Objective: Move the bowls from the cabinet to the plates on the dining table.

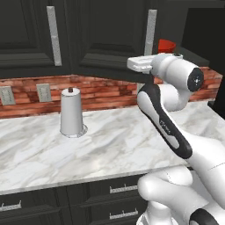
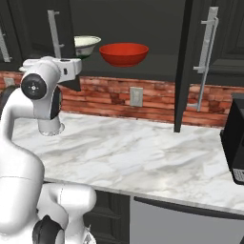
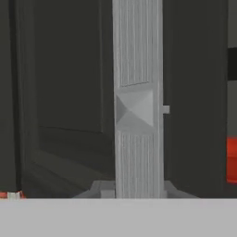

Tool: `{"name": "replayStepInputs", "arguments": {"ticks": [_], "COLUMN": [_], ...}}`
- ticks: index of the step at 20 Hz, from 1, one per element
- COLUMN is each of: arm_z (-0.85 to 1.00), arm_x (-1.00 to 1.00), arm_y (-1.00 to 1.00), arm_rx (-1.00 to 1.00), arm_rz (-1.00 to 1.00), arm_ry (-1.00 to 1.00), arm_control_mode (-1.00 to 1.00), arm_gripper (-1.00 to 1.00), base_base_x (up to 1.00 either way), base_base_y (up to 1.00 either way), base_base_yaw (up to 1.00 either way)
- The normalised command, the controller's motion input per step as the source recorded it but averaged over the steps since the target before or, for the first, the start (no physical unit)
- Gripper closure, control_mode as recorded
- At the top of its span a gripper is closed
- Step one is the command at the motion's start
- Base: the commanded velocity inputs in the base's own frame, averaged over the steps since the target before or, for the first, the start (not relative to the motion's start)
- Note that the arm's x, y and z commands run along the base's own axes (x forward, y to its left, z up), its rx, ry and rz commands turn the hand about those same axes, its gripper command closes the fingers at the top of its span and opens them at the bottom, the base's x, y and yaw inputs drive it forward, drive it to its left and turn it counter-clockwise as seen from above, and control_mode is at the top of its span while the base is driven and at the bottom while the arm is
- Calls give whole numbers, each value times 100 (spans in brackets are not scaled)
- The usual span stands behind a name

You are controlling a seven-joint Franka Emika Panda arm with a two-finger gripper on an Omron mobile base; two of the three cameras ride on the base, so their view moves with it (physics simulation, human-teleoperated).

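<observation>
The black wall cabinet [image 2: 143, 28] stands with its right door [image 2: 183, 66] swung open. Inside it on the shelf are two bowls: the glossy red bowl [image 2: 123, 53] and, to its left, the cream bowl with green markings [image 2: 87, 45]. A sliver of the red bowl [image 1: 167, 45] also peeks past the left door's edge. My gripper [image 3: 134, 190] is raised to the left door's long silver handle [image 3: 137, 106], with one fingertip on each side of the bar, shut on it. The white hand [image 1: 141, 63] sits at the handle's lower end [image 1: 150, 30]. The plates and the dining table are out of view.
A white paper-towel roll [image 1: 71, 112] stands on the marble counter [image 1: 110, 145] backed by the brick wall [image 2: 109, 97]. A black appliance [image 2: 234, 138] sits at the counter's right end. Black drawers [image 1: 118, 189] run below.
</observation>
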Motion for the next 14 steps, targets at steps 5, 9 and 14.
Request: {"name": "replayStepInputs", "arguments": {"ticks": [5,9,14], "arm_z": [-1,0,-2], "arm_x": [-45,-44,-46], "arm_y": [35,32,16], "arm_rx": [2,1,0], "arm_rz": [0,0,-2], "arm_ry": [12,13,8], "arm_control_mode": [-100,-100,-100], "arm_gripper": [100,100,-100], "base_base_x": [0,0,0], "base_base_y": [0,0,0], "base_base_yaw": [0,0,0]}}
